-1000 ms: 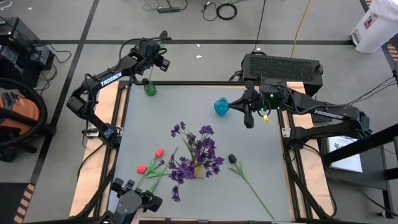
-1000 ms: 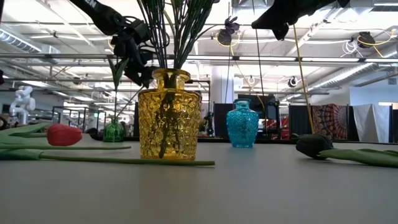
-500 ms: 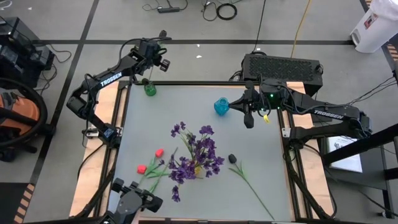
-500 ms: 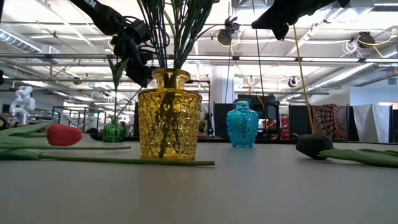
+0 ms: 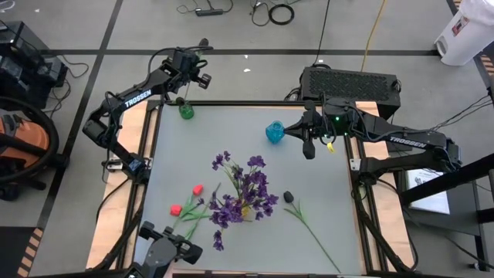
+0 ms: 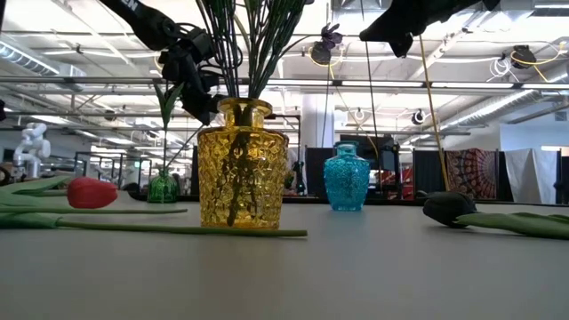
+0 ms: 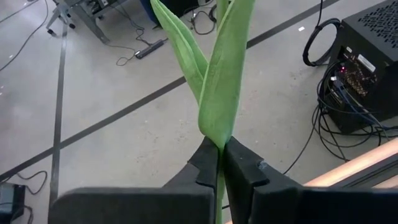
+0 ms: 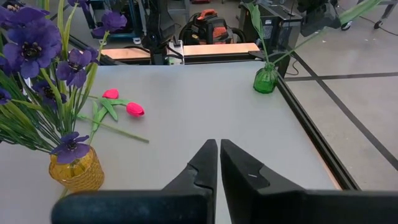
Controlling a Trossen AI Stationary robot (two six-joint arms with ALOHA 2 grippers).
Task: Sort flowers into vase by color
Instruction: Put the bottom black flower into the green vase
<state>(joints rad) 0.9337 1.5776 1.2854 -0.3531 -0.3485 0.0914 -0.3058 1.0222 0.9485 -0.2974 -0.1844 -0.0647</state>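
**Leafy stem clamped above the green vase**

A green-leafed stem stands pinched between the fingers of the left gripper, which hangs over the small green vase at the far left corner of the table; the stem's lower end sits in that vase. The purple sprays fill the yellow vase near the table's middle. Two red tulips lie flat just left of it, and a black-headed bloom lies to its right, its stem running toward the near right corner. The blue vase stands at the far side. Just right of it hovers the right gripper, fingers pressed together on nothing, as the right wrist view shows.
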